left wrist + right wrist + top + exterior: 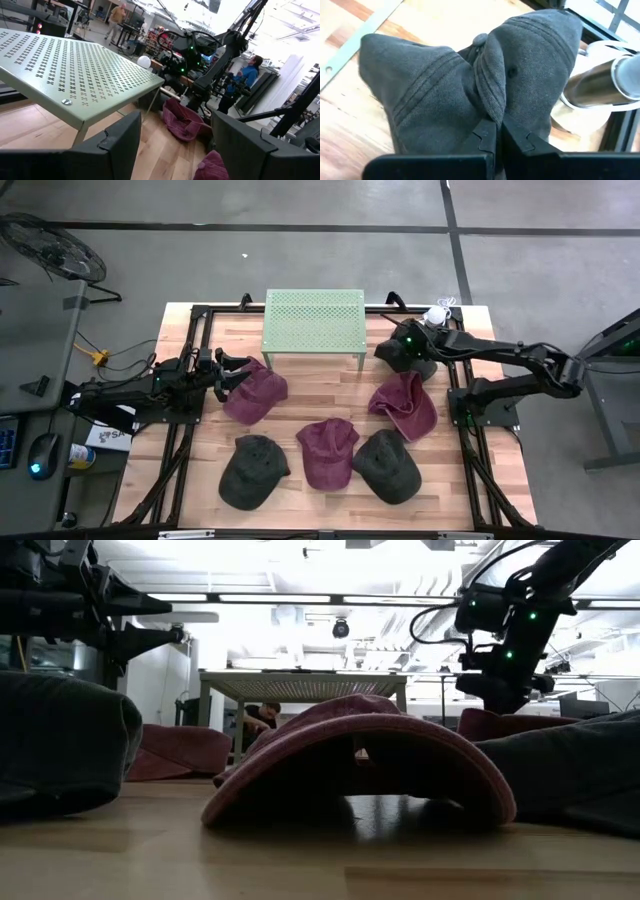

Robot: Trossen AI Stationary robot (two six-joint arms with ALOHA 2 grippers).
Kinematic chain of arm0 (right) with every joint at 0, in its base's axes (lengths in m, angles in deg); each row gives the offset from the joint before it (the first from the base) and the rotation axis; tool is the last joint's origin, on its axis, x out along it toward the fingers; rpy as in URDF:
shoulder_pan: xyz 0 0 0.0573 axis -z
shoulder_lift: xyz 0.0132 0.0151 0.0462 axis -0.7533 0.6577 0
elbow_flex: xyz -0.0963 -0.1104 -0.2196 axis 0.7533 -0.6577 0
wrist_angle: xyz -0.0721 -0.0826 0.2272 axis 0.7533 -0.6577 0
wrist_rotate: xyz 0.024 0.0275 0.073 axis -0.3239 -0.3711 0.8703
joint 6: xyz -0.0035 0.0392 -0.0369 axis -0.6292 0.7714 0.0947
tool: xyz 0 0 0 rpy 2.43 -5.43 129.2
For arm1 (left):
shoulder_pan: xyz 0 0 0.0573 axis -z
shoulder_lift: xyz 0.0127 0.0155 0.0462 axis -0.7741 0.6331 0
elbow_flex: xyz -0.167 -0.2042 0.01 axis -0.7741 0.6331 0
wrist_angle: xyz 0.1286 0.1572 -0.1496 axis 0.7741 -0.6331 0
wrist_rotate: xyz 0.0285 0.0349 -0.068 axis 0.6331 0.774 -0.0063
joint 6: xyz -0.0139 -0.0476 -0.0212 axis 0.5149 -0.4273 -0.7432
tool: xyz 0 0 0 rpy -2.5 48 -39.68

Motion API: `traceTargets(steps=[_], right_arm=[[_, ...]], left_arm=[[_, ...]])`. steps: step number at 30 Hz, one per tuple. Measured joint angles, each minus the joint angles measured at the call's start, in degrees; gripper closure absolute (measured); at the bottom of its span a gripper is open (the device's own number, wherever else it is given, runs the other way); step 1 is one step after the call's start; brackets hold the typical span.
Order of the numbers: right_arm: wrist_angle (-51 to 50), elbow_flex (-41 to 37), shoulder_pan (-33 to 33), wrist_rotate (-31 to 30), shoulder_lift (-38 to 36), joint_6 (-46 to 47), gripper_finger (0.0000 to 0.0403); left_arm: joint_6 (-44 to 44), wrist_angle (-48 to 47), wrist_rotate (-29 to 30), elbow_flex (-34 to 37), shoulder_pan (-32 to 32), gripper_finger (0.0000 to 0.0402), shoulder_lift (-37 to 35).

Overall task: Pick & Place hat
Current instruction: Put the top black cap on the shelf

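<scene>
My right gripper (405,358) is at the far right of the table, beside the green rack (312,320), shut on a dark grey hat (470,85). Of that hat only a dark patch (424,368) shows under the gripper from above. Two maroon hats (255,392) (328,450) lie on the wood at the left and centre, and a third maroon hat (405,405) lies crumpled just nearer than my right gripper. Two dark hats (252,470) (388,465) sit near the front. My left gripper (235,372) hovers open at the left maroon hat's far-left edge, with nothing between its fingers (120,145). My right gripper pinches a raised fold of the grey hat's crown (492,107) between its two fingers, a little below the top button (480,39). The fingers slant down onto it from the table's right. The crown bulges out on both sides of the fold; whether the hat is clear of the table I cannot tell.
The green perforated rack stands on legs at the far centre. A silver tube (600,85) and a white object (437,315) lie close beside the held hat. Black frame rails (185,430) run along the table's sides. People stand in the room beyond.
</scene>
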Motion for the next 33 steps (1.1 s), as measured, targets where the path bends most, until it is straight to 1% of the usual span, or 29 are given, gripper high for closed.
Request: traceTargets(steps=[3, 6, 11, 17, 22, 26, 30, 33], right_arm=[[-1.6, 0.08, 0.02, -0.05, -2.38, 1.09, 0.04], [-5.51, 2.09, -0.19, -0.93, -4.7, 1.21, 0.04], [-12.75, 8.49, -1.97, -4.66, -7.32, 1.21, 0.0401], [-21.71, 16.94, -5.69, -8.06, -6.87, 3.3, 0.0402], [-23.73, 21.03, -9.9, -8.55, -6.71, 7.94, 0.0402], [-23.65, 24.0, -12.95, -10.7, -6.08, 12.9, 0.0402], [-22.22, 25.97, -15.44, -12.86, -3.75, 17.37, 0.0402], [-18.14, 26.81, -16.57, -14.32, -1.63, 18.38, 0.0403]], left_arm=[[0.0, -0.01, -0.01, 0.0, 0.0, 0.0163, -0.01], [0.02, -0.01, -0.01, 0.0, 0.0, 0.0163, 0.01], [0.0, -0.01, -0.01, 0.0, 0.0, 0.0163, 0.0], [0.0, 0.0, -0.01, 0.0, 0.0, 0.0163, -0.01], [0.0, -0.01, -0.01, 0.0, 0.0, 0.0163, -0.01], [0.02, 0.0, -0.01, 0.0, 0.0, 0.0163, -0.01], [0.01, -0.01, 0.0, 0.0, 0.0, 0.0163, -0.01], [0.01, -0.01, 0.0, 0.0, 0.0, 0.0163, 0.01]])
